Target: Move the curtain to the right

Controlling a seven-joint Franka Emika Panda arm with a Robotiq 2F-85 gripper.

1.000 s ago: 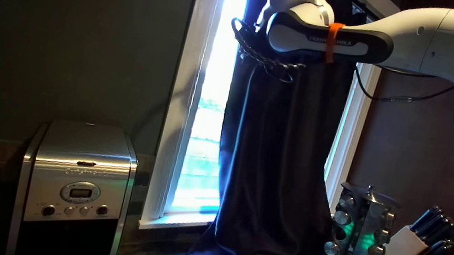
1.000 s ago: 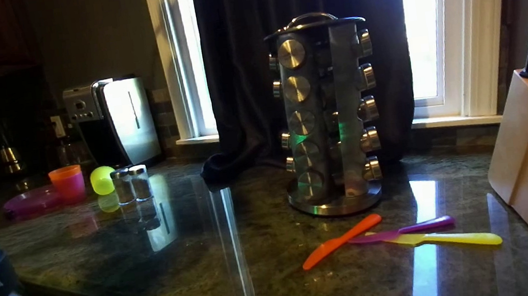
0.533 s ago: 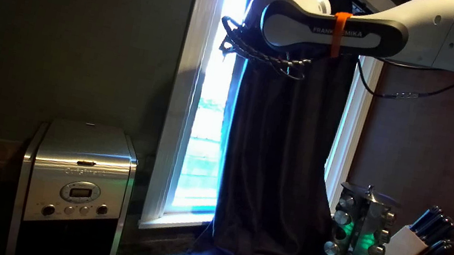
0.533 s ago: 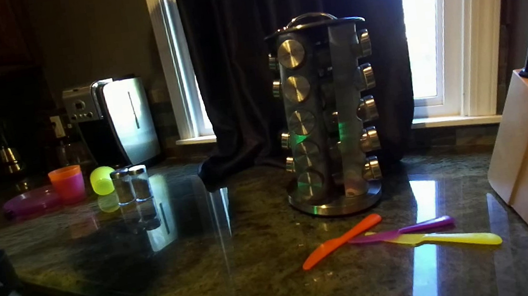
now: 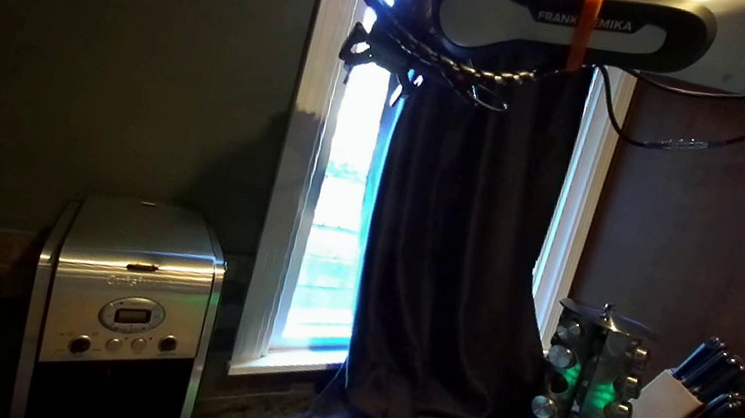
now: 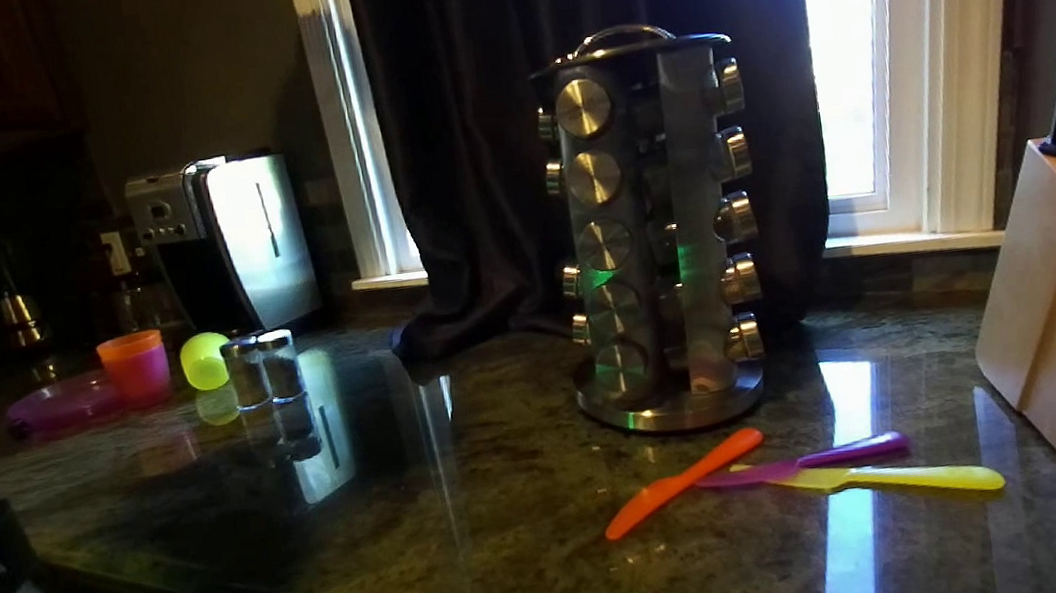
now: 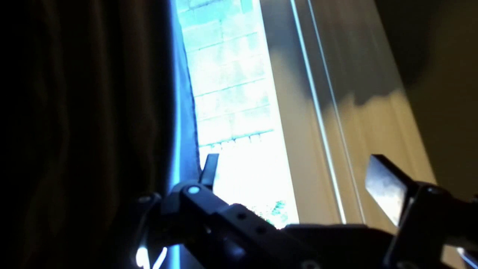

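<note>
Hanging curtain (image 5: 454,269): covers the middle of the window (image 5: 332,255) in both exterior views, dropping from the top of the frame to a loose hem on the tabletop (image 6: 334,522).
End effector (image 7: 294,160): spread apart in the wrist view, with no cloth visible in the gap; cannot tell whether touching the curtain.
Move to the right: by judgement, approach made, shift not yet done; leaves taking hold or pushing, then the sideways draw.
Left edge: hangs nearly straight beside the end effector (image 5: 372,79), upper middle of an exterior view, with bright window beyond; probably the place to grip.
Right edge: falls short of the window trim (image 6: 954,73), upper right of an exterior view, so likely offers some travel.
Spice rack (image 6: 603,247): stands before the lower curtain, near the centre; may snag the hem.
</note>
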